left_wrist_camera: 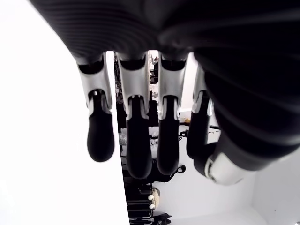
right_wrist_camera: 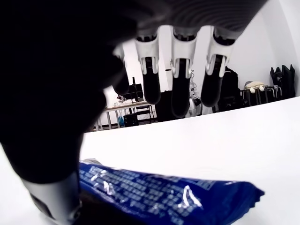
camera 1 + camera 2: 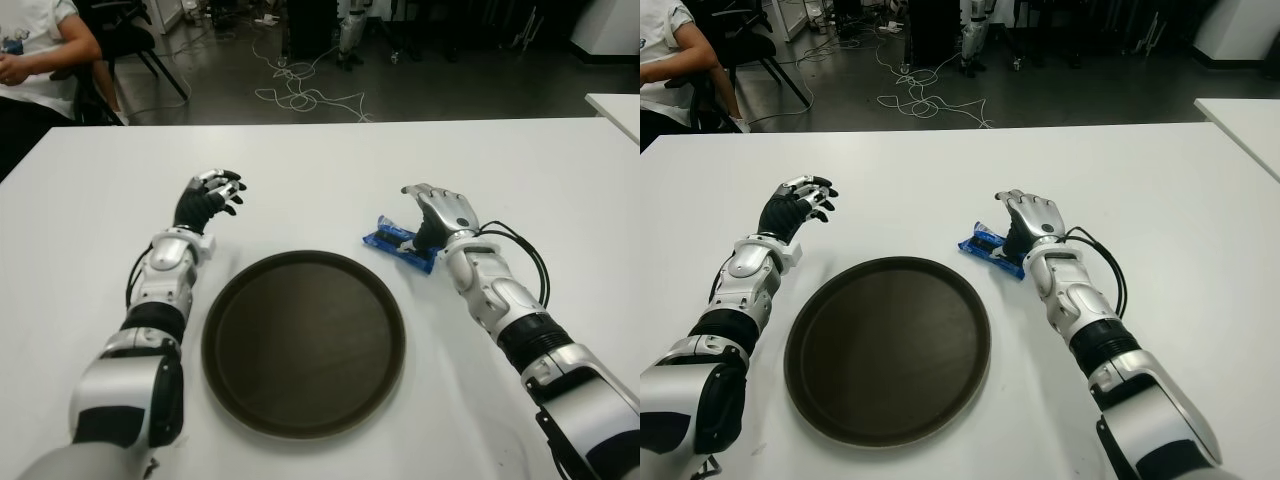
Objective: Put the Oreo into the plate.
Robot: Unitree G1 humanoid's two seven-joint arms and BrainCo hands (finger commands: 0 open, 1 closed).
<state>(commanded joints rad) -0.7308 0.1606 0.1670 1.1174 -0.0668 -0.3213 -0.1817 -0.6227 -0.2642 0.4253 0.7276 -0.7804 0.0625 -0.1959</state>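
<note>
Person (image 3: 35, 50) seated at far left, past the table's far edge, only partly in view. Cables (image 3: 300, 95) on the floor beyond the far edge, roughly mid-scene.

White table (image 3: 320, 165) fills the scene.

Left hand (image 3: 210, 195) shows left of centre, out past the plate's far-left rim and apart from it. Fingers (image 1: 99, 136) relaxed, slightly bent, gaps between them, nothing in the palm: released, holds nothing. Can't tell if it touches the table. Left forearm runs back toward the near-left corner alongside the plate.

Plate (image 3: 225, 345): round, dark, raised rim, flat on the table at near centre, between the two arms. Nothing lies in it.

Oreo (image 3: 392, 239): blue wrapped pack, lying on the table just off the plate's far-right rim, not in the plate. Lies slantwise, left end farther, right end nearer.

Right hand (image 3: 440, 215) sits over the pack's right end, palm down. In the right wrist view the fingers (image 2: 180, 91) are extended above the pack with clear space between them and the wrapper; thumb side is down by the pack's near edge, contact there not clear. Not clenched, no grasp on the pack. Right forearm, with a black cable looped on it, runs to the near-right corner.
</note>
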